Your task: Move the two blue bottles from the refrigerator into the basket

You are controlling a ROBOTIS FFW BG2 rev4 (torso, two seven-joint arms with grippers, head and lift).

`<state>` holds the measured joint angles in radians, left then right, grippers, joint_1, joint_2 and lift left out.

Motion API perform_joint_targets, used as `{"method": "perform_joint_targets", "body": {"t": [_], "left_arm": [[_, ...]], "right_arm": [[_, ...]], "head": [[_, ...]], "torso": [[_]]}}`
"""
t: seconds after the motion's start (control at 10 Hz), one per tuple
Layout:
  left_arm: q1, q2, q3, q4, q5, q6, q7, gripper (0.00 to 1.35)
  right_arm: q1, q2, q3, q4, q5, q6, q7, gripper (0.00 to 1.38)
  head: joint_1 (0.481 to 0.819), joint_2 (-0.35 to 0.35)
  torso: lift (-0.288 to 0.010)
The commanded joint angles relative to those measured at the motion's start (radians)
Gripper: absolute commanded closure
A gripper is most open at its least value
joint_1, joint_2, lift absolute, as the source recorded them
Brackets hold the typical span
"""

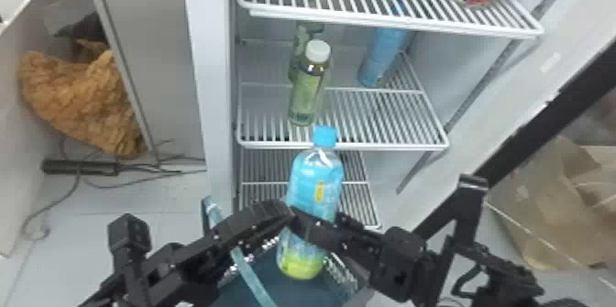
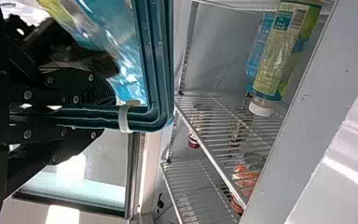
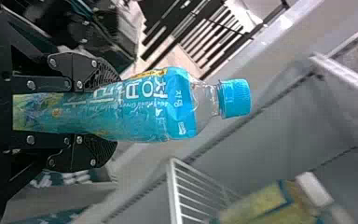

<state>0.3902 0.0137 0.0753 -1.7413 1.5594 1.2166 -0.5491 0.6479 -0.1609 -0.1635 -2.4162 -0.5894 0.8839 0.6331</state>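
I'm in indoor rm, prob. lab or work area, judging by floor wiring & mixed storage; exact type unclear. Open fridge [image 1: 208, 54] at my 12 o'clock, w/ wire shelves [image 1: 339, 146] & green bottle [image 1: 305, 95] on middle one. Pale tiled floor [image 1: 174, 200] at 8. Power strip [image 1: 80, 167] & loose cables [image 1: 75, 184] on floor, approx. 9. Brown shaggy bundle [image 1: 78, 95] just beyond strip. Brown carton or bag [image 1: 541, 223], approx. 4.

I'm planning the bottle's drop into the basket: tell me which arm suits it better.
Right, most likely: the right gripper holds the blue bottle over the basket, while the left gripper is clamped on the basket itself.
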Motion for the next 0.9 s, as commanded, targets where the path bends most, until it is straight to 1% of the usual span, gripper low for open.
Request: {"method": "perform_joint_targets", "body": {"t": [0.0,0.1,0.2,0.3,0.5,0.6,0.7,0.8], "left_arm": [[0.000,0.000,0.001,0.000,0.000,-0.002,0.000,1.16],[0.000,0.000,0.001,0.000,0.000,-0.002,0.000,1.16],[0.000,0.000,0.001,0.000,0.000,-0.002,0.000,1.16],[0.000,0.000,0.001,0.000,0.002,-0.002,0.000,1.16],[0.005,0.002,0.003,0.000,0.002,-0.002,0.000,1.16],[0.005,0.002,0.003,0.000,0.002,0.001,0.000,1.16],[0.005,0.002,0.003,0.000,0.002,-0.002,0.000,1.16],[0.005,0.002,0.003,0.000,0.002,0.001,-0.002,1.16]], "right_arm": [[0.000,-0.008,0.012,0.007,-0.003,0.044,0.002,1.14],[-0.002,-0.008,0.014,0.012,-0.007,0.046,0.002,0.74],[-0.002,-0.009,0.012,0.015,-0.005,0.046,0.002,0.29],[-0.002,-0.011,0.012,0.015,-0.007,0.046,0.002,0.05],[-0.002,-0.009,0.008,0.027,-0.033,0.014,0.002,0.16],[-0.002,-0.003,-0.010,0.027,-0.025,-0.018,0.000,0.17],[-0.002,0.003,-0.040,0.029,-0.015,-0.084,0.000,0.17],[-0.005,0.011,-0.072,0.051,-0.019,-0.189,0.000,0.17]], "head": [[0.695,-0.189],[0.695,-0.179],[0.695,-0.176],[0.695,-0.175],[0.695,-0.175],[0.695,-0.173],[0.695,-0.182],[0.695,-0.194]], "torso": [[-0.216],[-0.216],[-0.216],[-0.216],[-0.216],[-0.216],[-0.216],[-0.216]]}}
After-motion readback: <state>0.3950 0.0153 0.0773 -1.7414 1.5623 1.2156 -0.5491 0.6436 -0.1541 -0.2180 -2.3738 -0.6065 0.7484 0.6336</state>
